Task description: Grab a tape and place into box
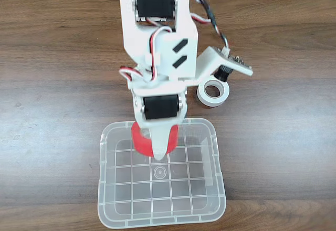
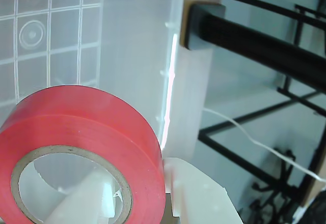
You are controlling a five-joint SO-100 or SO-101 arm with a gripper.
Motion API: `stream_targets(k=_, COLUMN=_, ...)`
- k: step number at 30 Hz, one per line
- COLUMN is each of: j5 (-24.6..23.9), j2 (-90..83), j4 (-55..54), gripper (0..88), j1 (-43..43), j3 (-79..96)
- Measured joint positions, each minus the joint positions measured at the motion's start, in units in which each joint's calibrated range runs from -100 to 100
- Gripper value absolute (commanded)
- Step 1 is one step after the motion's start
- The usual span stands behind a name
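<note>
**Tape held over box**

Tape [image 1: 143, 142], red roll with beige core, sits clamped in the gripper [image 1: 157, 149]. In the fixed view the roll shows on both sides of the white fingers, just inside the box's [image 1: 107, 189] upper rim and above its floor. It does not touch the floor.

Wrist view: tape [image 2: 97, 127] fills the lower left, core opening facing the camera, one white finger [image 2: 84, 203] visible through the hole and another white gripper part just right of the roll. Behind it, the box's [image 2: 137, 56] gridded floor and clear wall.

Box is clear plastic, rounded corners, lying on the wooden table [image 1: 47, 84] near the bottom edge of the fixed view.

White tape roll [image 1: 213, 93] stands on the table outside the box, just past its upper right corner, partly under the arm's camera mount [image 1: 223, 63].
</note>
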Motion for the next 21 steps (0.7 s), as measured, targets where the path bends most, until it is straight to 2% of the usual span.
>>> stream_targets(k=8, j5=0.0, j2=15.2, j4=-2.6, gripper=2.4, j1=-1.4, j3=-10.4)
stream_targets(k=18, j5=0.0, j2=22.6, j4=-5.4, gripper=3.7, j1=-1.5, j3=-11.6)
stream_targets(k=21, j5=0.0, j2=24.1, j4=-5.4, gripper=12.7, j1=-1.5, j3=-11.6)
